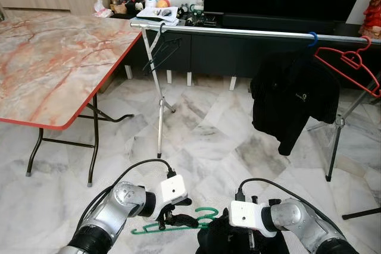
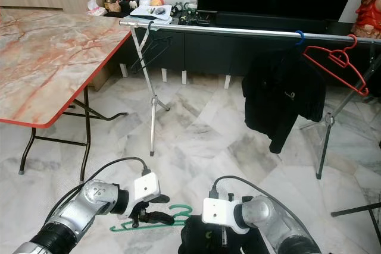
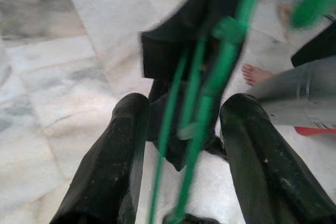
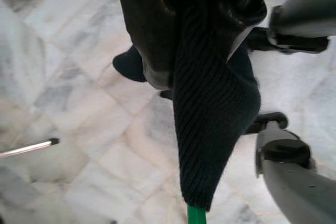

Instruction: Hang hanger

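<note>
Left wrist view: the left gripper (image 3: 184, 145) is straddling the green hanger (image 3: 197, 129), its two black fingers (image 3: 113, 156) either side of the thin bars, though I cannot tell if they are pinching it. The right gripper (image 4: 173, 30) is clutching a dark ribbed garment (image 4: 210, 119) draped over that hanger, low above the marble floor (image 1: 202, 141). Beyond, the silver clothes rail (image 1: 238, 31) is carrying a black hanger (image 1: 161, 49), a black shirt (image 1: 294, 99) and a red hanger (image 1: 351, 63), beside the marble-topped table (image 1: 53, 57).

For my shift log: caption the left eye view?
The right gripper holds a green hanger with dark garment before the clothes rail.
</note>
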{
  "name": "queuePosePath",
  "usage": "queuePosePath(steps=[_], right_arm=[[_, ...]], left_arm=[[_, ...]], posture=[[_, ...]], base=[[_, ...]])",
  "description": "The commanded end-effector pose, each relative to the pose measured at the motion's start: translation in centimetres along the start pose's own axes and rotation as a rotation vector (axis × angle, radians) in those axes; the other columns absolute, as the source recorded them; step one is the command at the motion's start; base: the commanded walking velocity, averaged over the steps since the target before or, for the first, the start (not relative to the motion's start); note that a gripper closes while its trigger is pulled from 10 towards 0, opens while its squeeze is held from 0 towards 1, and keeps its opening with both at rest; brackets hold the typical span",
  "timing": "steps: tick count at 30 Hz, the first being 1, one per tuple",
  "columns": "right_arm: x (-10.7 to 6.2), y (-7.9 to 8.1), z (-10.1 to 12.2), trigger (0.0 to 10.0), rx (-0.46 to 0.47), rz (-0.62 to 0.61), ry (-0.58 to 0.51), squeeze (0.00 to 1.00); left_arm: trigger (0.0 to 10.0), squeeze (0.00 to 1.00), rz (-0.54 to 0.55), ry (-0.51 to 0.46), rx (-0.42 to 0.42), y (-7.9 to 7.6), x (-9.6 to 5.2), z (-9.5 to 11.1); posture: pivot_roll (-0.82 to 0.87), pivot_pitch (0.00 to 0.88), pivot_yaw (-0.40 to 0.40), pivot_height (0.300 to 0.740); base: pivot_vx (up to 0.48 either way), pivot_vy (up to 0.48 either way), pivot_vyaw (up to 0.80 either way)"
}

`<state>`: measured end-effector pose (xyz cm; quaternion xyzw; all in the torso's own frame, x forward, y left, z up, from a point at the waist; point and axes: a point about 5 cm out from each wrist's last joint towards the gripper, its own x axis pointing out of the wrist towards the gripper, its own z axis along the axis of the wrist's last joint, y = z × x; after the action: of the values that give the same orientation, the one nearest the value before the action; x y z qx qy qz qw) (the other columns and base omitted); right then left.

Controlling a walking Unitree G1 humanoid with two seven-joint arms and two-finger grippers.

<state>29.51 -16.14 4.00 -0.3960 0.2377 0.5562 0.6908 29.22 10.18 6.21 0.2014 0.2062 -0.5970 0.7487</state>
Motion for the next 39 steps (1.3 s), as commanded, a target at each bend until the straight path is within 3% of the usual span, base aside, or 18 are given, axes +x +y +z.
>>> queuePosePath(steps=[1, 17, 18, 19, 20, 21, 22, 39], right_arm=[[-0.1, -0.6, 0.8, 10.0, -0.026, -0.021, -0.028, 0.0], [-0.1, -1.2, 1.6, 10.0, -0.014, -0.055, -0.081, 0.0], [-0.1, -1.3, 1.6, 10.0, -0.014, -0.055, -0.083, 0.0], [-0.1, -1.3, 1.7, 10.0, -0.014, -0.055, -0.087, 0.0], [-0.2, -1.3, 1.7, 10.0, -0.014, -0.054, -0.092, 0.0], [-0.2, -1.3, 1.8, 10.0, -0.014, -0.053, -0.096, 0.0], [-0.2, -1.3, 1.8, 10.0, -0.013, -0.052, -0.099, 0.0], [-0.6, -1.4, 1.6, 10.0, -0.004, -0.048, -0.111, 0.0]], left_arm=[[10.0, 0.0, -0.027, 0.01, 0.004, -0.4, 0.2, 0.1], [10.0, 0.0, -0.009, 0.032, 0.007, -0.4, 0.4, 0.2], [9.5, 0.0, -0.004, 0.038, 0.009, -0.4, 0.4, 0.1], [5.4, 0.0, 0.007, 0.04, 0.009, -0.4, 0.4, 0.1], [2.2, 0.0, 0.014, 0.04, 0.006, -0.3, 0.4, 0.0], [2.2, 0.0, 0.019, 0.04, 0.004, -0.3, 0.4, 0.0], [0.0, 0.0, 0.021, 0.04, 0.002, -0.3, 0.4, 0.0], [0.0, 0.0, 0.032, 0.033, 0.004, -0.3, 0.6, 0.1]], posture=[[0.08, 0.066, -0.004, 0.74], [0.08, 0.067, -0.001, 0.74], [0.08, 0.066, -0.001, 0.74], [0.08, 0.066, -0.001, 0.74], [0.08, 0.066, -0.001, 0.74], [0.08, 0.066, -0.001, 0.74], [0.08, 0.066, -0.001, 0.74], [0.06, 0.055, 0.004, 0.74]], base=[[0.0, 0.0, 0.0], [0.0, 0.0, 0.0], [0.0, 0.0, 0.0], [0.0, 0.0, 0.0], [0.0, 0.0, 0.0], [0.0, 0.0, 0.0], [0.0, 0.0, 0.0], [0.0, 0.0, 0.0]])
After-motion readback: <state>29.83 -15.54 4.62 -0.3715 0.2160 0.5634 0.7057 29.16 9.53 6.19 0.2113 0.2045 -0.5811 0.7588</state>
